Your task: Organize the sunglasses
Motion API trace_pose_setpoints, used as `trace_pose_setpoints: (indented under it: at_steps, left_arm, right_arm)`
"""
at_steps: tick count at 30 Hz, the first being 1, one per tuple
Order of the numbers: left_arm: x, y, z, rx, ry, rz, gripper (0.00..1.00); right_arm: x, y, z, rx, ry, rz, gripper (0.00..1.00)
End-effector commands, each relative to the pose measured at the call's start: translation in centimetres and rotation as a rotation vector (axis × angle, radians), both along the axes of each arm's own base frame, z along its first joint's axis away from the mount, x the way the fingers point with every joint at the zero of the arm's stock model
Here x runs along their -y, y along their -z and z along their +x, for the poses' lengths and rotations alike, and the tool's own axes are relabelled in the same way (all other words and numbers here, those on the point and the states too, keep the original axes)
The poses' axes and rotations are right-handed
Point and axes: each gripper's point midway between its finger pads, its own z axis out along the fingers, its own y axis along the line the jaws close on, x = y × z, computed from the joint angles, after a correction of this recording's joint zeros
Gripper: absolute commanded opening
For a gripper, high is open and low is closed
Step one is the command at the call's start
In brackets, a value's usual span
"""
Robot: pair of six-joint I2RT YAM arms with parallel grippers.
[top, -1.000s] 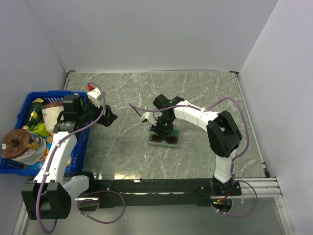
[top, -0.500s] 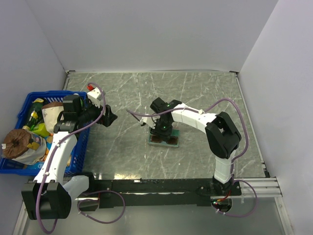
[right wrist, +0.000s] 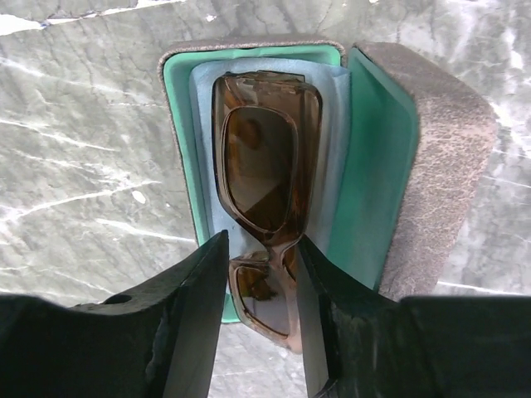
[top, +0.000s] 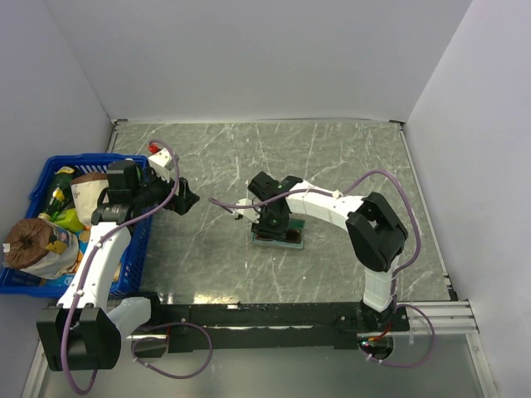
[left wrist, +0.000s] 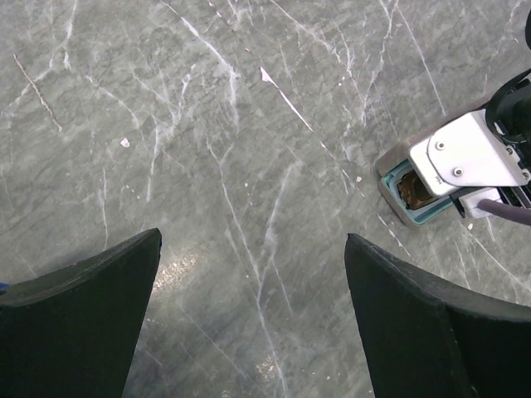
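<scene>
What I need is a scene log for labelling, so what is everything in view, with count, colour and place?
sunglasses: one, brown frame and lenses, lying in the open case.
case: one, grey-brown with teal lining, mid-table.
cloth: one, light blue, in the case under the sunglasses.
basket: one, blue, table's left edge.
packaged goods: several, mixed colours, in the basket.
table: one, grey marble.
left gripper: one, black fingers, open above bare table.
right gripper: one, black fingers, astride the sunglasses; grip unclear.
</scene>
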Motion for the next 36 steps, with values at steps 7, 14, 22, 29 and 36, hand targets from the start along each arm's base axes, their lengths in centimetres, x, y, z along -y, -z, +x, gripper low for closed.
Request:
trace_pose_setpoints:
  at_steps: [7,14,22,29,36]
  left_arm:
    - [0.3,-0.5,0.2,0.027,0.027,-0.013,0.97]
    - [0.4,-0.5,0.1,0.026,0.031,-0.013,0.96]
    - [0.4,-0.5,0.1,0.025,0.033,-0.014,0.97]
    - [0.4,-0.5,0.1,0.028,0.033,-0.014,0.96]
    - [0.4,-0.5,0.1,0.029,0.033,-0.013,0.96]
  right_arm:
    - [0.2,-1.3,0.4,0.103,-0.015,-0.023,0.45]
    - [0.1,-1.0,0.0,0.099,-0.032,-0.041,0.35]
    - [0.2,-0.7,-0.3,0.089,-0.035,-0.059,0.32]
    - [0.4,-0.3,-0.4,0.080,-0.027,-0.079,0.30]
    - [0.5,-0.2,-0.3,0.069,-0.006,-0.087,0.26]
